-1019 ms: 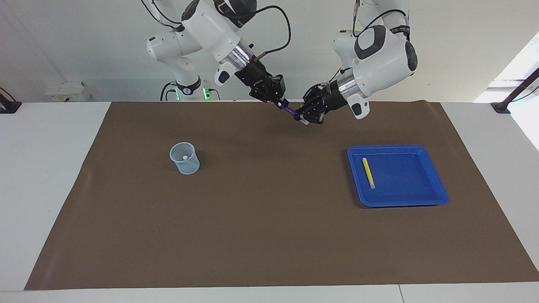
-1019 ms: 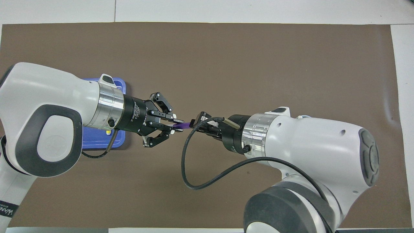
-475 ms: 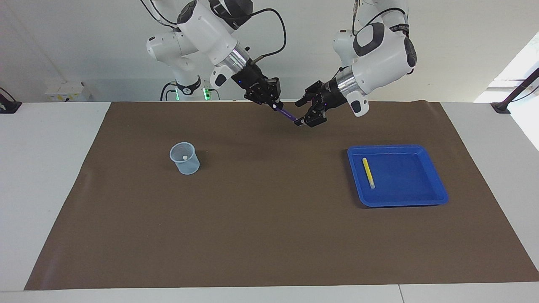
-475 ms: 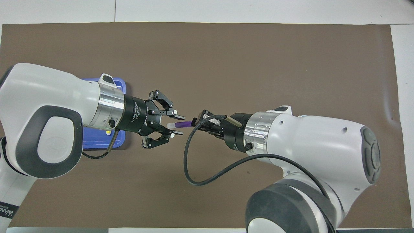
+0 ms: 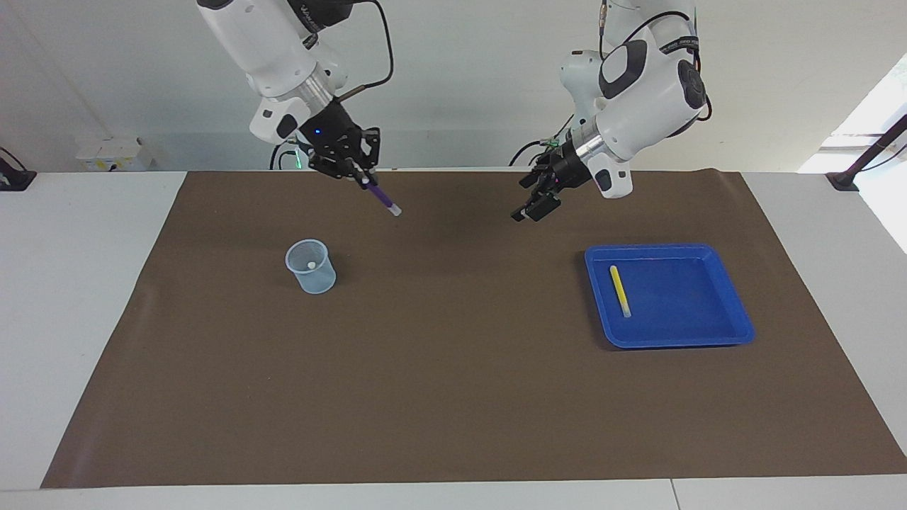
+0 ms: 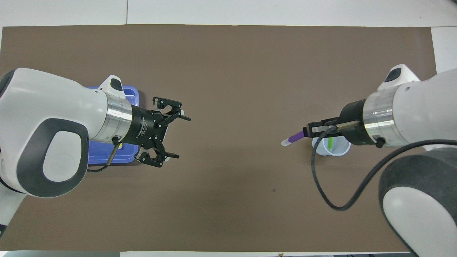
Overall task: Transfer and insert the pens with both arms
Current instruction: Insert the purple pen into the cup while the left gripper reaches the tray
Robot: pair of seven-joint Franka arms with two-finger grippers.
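Holding the purple pen (image 5: 381, 199) in our right gripper (image 5: 365, 181), jaws clenched, up near the cup (image 5: 310, 266); green pen (image 6: 331, 142) sits inside. Our left gripper (image 5: 533, 205) hangs released. Yellow pen (image 5: 621, 290) waits in the tray (image 5: 716, 338).

The right gripper (image 5: 365, 181) hangs in the air over the brown mat (image 5: 453, 397), toward the right arm's end of the table, clamped on the purple pen (image 5: 380, 197). The pen slants down out of the fingers with its pale end lowest. On the mat below, farther from the robots than that gripper's base, stands a clear cup (image 5: 310, 266) with a small white tip showing inside. The left gripper (image 5: 533, 207) hovers with jaws spread and nothing between them, over the mat beside the blue tray (image 5: 708, 333). In the tray lies the yellow pen (image 5: 620, 290)
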